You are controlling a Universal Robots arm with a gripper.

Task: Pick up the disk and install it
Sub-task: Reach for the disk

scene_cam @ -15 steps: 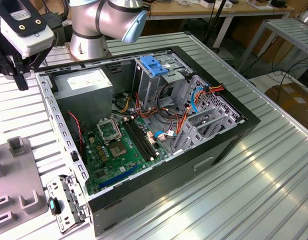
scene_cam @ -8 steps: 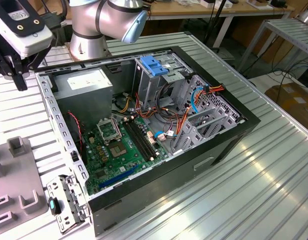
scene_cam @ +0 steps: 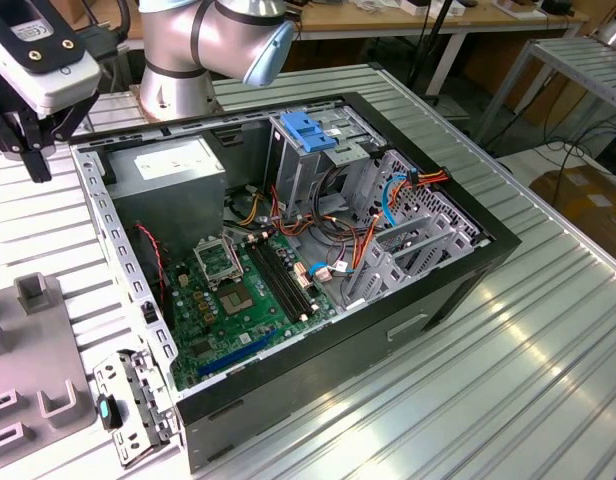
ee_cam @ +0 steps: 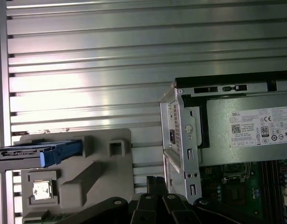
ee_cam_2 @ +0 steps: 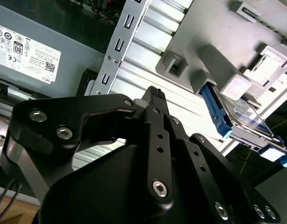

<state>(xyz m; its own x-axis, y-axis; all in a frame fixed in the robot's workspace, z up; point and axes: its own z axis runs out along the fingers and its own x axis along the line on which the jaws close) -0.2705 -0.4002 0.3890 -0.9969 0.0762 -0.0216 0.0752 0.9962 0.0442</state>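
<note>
1. The gripper (ee_cam_2: 154, 93) hangs above the ribbed metal table (scene_cam: 488, 400), just outside the corner of the open computer case (scene_cam: 458, 290) that houses the power supply (scene_cam: 178, 165).
2. Gripper state: in both wrist views the black fingertips (ee_cam: 155, 179) appear pressed together with nothing between them.
3. The disk (ee_cam: 59, 151) stands on edge in a slot of the grey fixture (ee_cam: 87, 177), blue side rail outward, apart from the gripper.
4. In the second wrist view the disk's dark face and blue end tab protrude from the fixture.
5. The fixture rests on the table beside the case, at the exterior view's left.
6. The case lies open, with its motherboard (scene_cam: 238, 290) exposed.
</note>
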